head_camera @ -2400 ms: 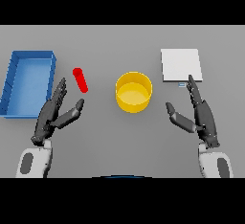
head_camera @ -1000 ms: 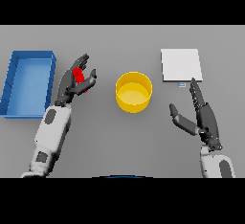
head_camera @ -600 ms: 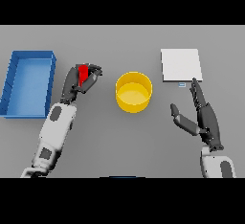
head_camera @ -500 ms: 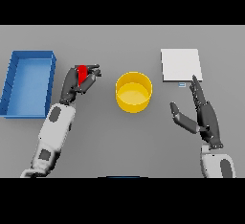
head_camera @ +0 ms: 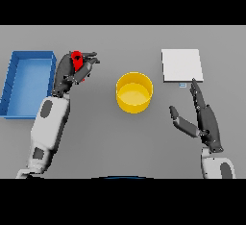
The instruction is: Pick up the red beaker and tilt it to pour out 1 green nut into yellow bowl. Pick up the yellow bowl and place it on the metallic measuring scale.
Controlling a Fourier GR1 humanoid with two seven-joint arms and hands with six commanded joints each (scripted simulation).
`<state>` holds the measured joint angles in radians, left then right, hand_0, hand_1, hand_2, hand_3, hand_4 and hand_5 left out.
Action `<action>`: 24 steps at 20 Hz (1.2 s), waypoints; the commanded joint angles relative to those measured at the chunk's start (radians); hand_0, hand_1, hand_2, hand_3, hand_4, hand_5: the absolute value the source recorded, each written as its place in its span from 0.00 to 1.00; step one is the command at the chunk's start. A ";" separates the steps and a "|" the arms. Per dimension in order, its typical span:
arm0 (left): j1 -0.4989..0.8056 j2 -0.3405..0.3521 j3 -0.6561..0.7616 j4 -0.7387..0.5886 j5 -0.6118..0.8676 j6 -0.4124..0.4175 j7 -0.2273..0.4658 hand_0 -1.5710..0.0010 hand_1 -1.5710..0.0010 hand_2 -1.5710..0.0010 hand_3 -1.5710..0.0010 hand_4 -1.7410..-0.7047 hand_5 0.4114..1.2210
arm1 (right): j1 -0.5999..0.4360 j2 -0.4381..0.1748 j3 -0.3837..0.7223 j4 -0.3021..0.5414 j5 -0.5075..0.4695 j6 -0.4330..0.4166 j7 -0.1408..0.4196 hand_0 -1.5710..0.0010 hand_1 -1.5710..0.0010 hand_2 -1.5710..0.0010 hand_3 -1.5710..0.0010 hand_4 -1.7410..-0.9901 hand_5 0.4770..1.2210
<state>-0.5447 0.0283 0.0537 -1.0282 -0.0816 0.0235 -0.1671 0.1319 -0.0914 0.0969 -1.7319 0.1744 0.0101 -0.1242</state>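
Note:
The red beaker (head_camera: 77, 61) is held in my left hand (head_camera: 68, 73), whose fingers and thumb curl round it, left of the yellow bowl (head_camera: 134, 92). The bowl stands upright at the table's middle, a hand's width from the beaker. The metallic scale (head_camera: 181, 65) lies flat at the back right. My right hand (head_camera: 204, 118) hovers open, fingers straight, just in front of the scale and right of the bowl. No green nut shows in the beaker or the bowl.
A blue tray (head_camera: 14, 83) sits at the far left, right beside my left forearm. Grey table (head_camera: 120, 142) stretches in front of the bowl between both arms.
My left hand reached forward to the red beaker, closed round it and lifted it slightly away from the bowl. The right hand stayed near the scale with only small shifts.

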 commanded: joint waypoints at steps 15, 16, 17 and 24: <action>-0.138 0.169 -0.318 -0.054 -0.355 -0.061 0.229 0.00 0.00 0.00 0.00 0.00 0.89 | -0.030 -0.012 0.001 0.002 0.022 -0.006 0.022 1.00 1.00 1.00 1.00 0.75 0.25; -0.158 0.173 -0.345 -0.056 -0.386 -0.075 0.237 0.00 0.00 0.00 0.00 0.00 0.89 | -0.028 -0.016 0.001 0.005 0.025 -0.003 0.026 1.00 1.00 1.00 1.00 0.75 0.26; -0.173 0.187 -0.370 -0.048 -0.417 -0.090 0.238 0.00 0.00 0.00 0.00 0.00 0.90 | -0.018 -0.016 0.004 -0.004 0.026 -0.002 0.018 1.00 1.00 1.00 1.00 0.75 0.26; -0.308 0.220 -0.592 0.009 -0.680 -0.220 0.324 0.00 0.00 0.00 0.00 0.05 0.98 | -0.006 0.001 0.006 -0.015 0.015 -0.003 0.034 1.00 1.00 1.00 1.00 0.73 0.27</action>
<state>-0.8529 0.2477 -0.5379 -1.0194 -0.7619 -0.1970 0.1578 0.1256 -0.0912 0.1024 -1.7472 0.1894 0.0060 -0.0913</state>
